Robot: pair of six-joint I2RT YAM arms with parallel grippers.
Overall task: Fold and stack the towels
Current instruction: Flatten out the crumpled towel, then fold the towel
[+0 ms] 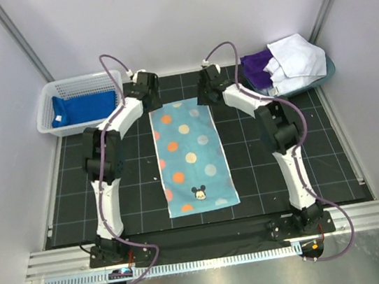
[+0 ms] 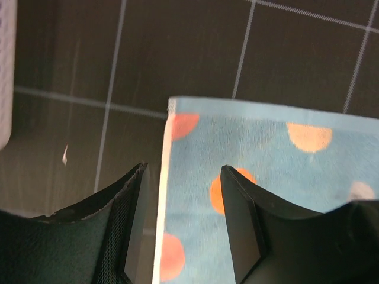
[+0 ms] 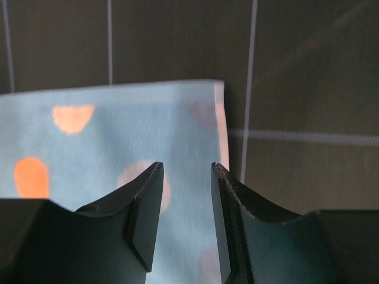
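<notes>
Mat: a black gridded mat [image 1: 264, 167] covers the table in front of both arms.
Polka-dot towel: the light blue towel with orange and pale dots [image 1: 192, 159] lies spread flat in the middle of the mat. Its long sides run from the far end toward the arm bases, and it is not folded.
Basket: a white mesh basket [image 1: 75, 80] stands off the mat's far left corner.
Tub: a teal tub [image 1: 326, 73] sits at the far right, well apart from the basket.
Blue towel: a royal blue towel [image 1: 89, 106] lies folded inside the basket.
White towel: a white towel [image 1: 298, 59] is heaped loosely in the tub, spilling over the rim.
Purple towel: a purple towel [image 1: 258, 65] is bunched in the tub, partly under the white one.
Left gripper: the left gripper [image 2: 183, 168] is at the polka-dot towel's far left corner with its jaws apart and gripping nothing. One finger is over bare mat and the other over cloth, with the towel's edge running between them.
Right gripper: the right gripper [image 3: 187, 165] is at the far right corner, its jaws apart with cloth showing in the gap. The outer finger is just by the towel's edge.
Mouse print: a small cartoon mouse head [image 1: 199, 192] is printed near the towel's near edge.
Tag: a small white tag [image 1: 60, 119] shows at the blue towel's left end.
</notes>
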